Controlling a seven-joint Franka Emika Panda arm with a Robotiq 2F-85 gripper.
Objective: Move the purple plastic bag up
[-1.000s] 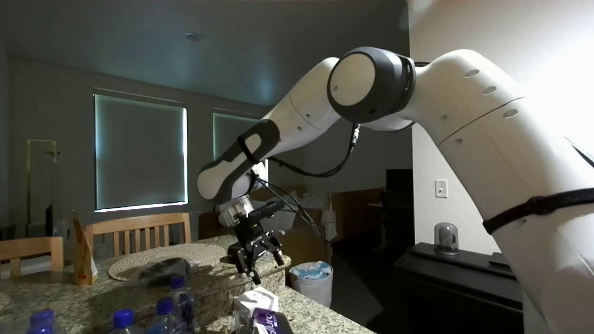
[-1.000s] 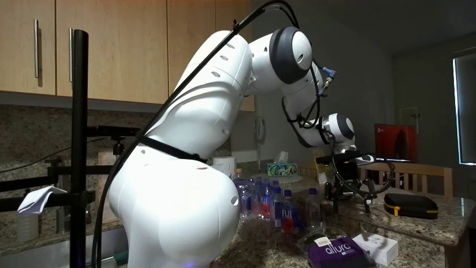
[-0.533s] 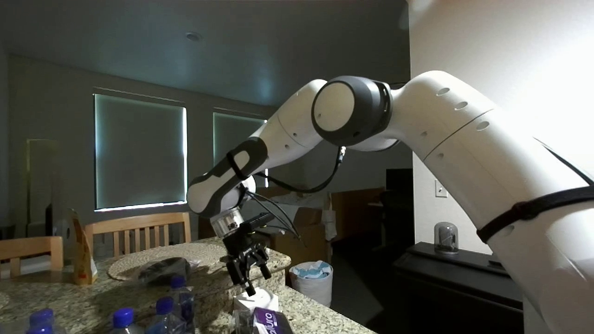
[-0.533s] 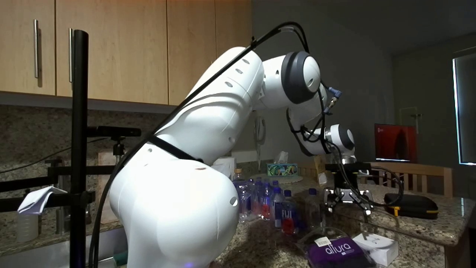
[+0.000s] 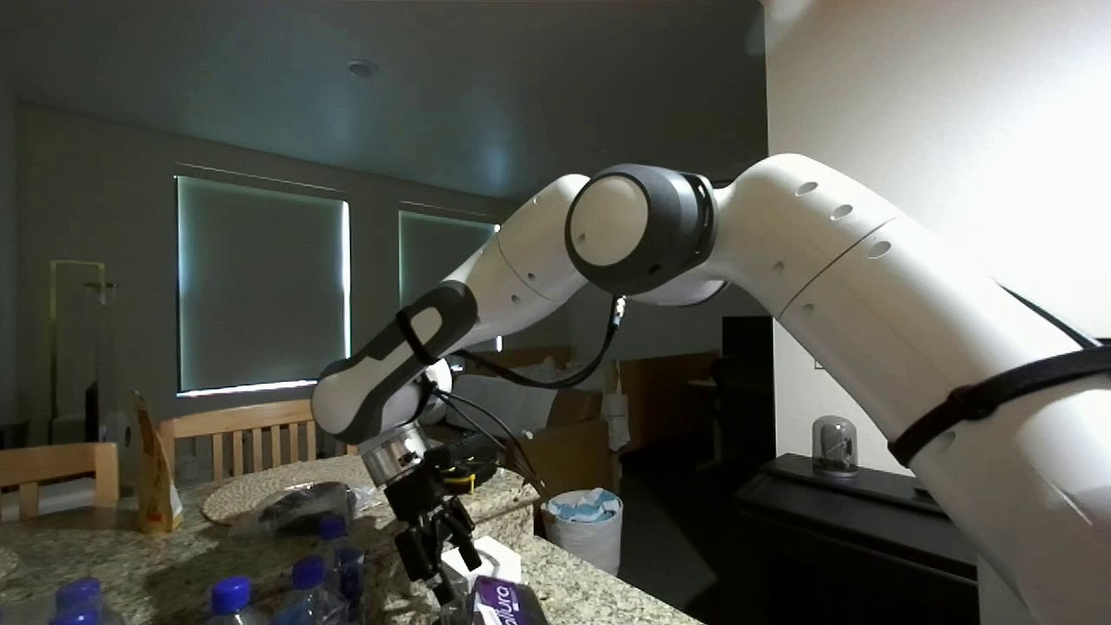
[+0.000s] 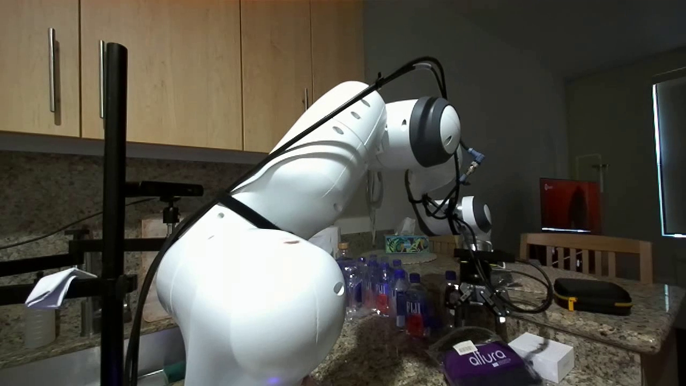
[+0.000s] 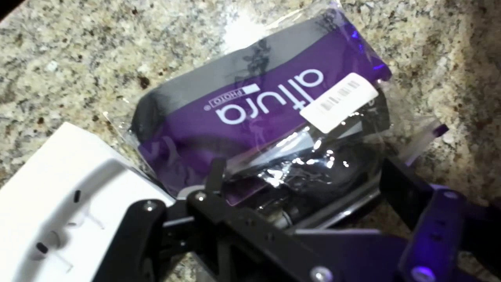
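Claw has come down toward the purple plastic bag over the last second; bag hasn't moved, lies on the counter just beside the white box. Claw spread wide, pinching nothing; contact with the bag unclear. I'd center on the purple bulk, not the loose clear wrap, keep off the box, close softly, lift straight up. Wrap holds the purple "altura" part plus a dark item. Box looks closed; bottles capped, fill levels unclear.
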